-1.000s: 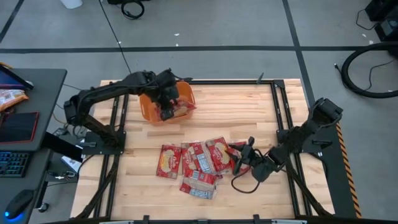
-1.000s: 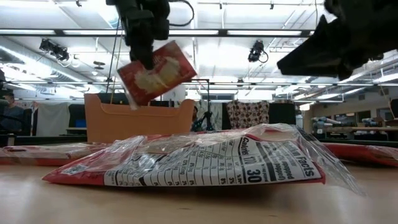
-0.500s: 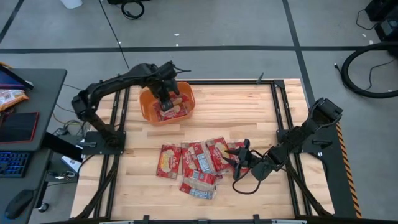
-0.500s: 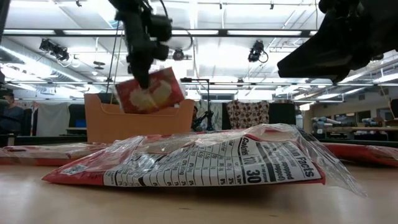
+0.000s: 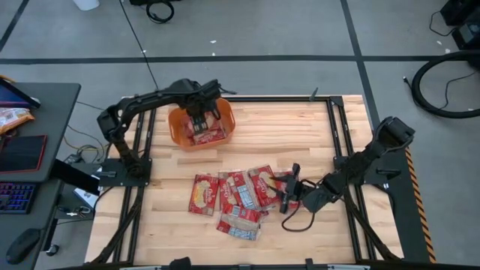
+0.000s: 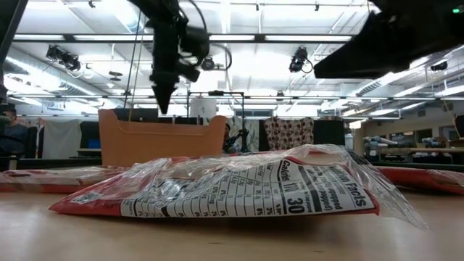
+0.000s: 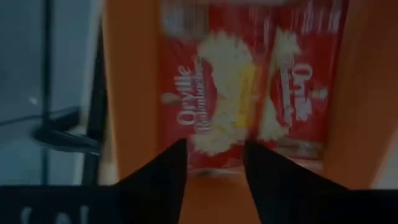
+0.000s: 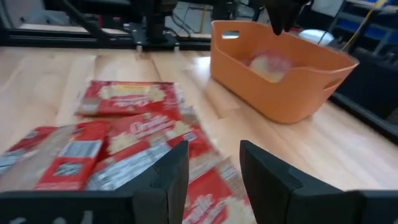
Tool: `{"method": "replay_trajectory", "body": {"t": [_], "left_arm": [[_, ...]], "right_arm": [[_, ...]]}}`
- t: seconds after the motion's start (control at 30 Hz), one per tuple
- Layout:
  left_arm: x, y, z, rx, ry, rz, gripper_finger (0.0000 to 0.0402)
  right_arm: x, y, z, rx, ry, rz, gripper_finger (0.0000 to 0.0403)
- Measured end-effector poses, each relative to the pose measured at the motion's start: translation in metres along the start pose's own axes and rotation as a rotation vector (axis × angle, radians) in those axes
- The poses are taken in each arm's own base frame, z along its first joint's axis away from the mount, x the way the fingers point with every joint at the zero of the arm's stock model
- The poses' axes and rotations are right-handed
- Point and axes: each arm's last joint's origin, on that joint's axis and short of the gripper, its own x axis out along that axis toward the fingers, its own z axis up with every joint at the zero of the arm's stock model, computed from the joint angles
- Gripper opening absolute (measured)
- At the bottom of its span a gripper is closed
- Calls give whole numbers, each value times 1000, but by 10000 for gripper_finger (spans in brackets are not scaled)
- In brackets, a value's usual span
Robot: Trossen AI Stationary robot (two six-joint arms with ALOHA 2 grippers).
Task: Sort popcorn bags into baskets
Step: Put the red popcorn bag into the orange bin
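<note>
1. The left end effector (image 5: pixel 199 120) hangs over the orange tub (image 5: pixel 180 133) at the far left of the worktop (image 5: pixel 300 127). Its fingers (image 7: pixel 163 167) stand apart with nothing between them. Two popcorn bags (image 7: pixel 214 93) lie flat in the tub right below. This looks like the release step of one drop.
2. Next, I judge, the left arm must lift clear of the tub wall and swing toward the pile for another bag.
3. The loose popcorn bags (image 5: pixel 236 193) lie in an overlapping cluster at the middle of the worktop's near half, well apart from the tub.
4. The right end effector (image 5: pixel 287 196) hovers well above the worktop at the right edge of that cluster. Its fingers (image 8: pixel 166 176) are spread over the nearest bag (image 8: pixel 214 193), gripping nothing. It needs to come down and close on that bag.
</note>
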Motion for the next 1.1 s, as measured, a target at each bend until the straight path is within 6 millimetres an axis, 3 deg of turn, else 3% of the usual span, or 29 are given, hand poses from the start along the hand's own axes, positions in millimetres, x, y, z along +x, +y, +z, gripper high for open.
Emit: {"method": "replay_trajectory", "body": {"t": [0.17,0.57,0.8,0.93,1.1], "left_arm": [[-26,-29,7,129,-91,-31,182],[-55,-152,14,379,-320,-93,174],[-63,-208,-7,400,-339,-147,174],[-61,-234,-22,295,-319,-191,174],[-55,-262,-42,359,-323,-174,174]], "right_arm": [[12,-11,6,-30,20,54,145],[29,-25,8,-50,46,54,127],[29,-25,8,-41,46,53,127],[29,-25,8,-36,46,52,127],[29,-25,8,-36,46,52,127]]}}
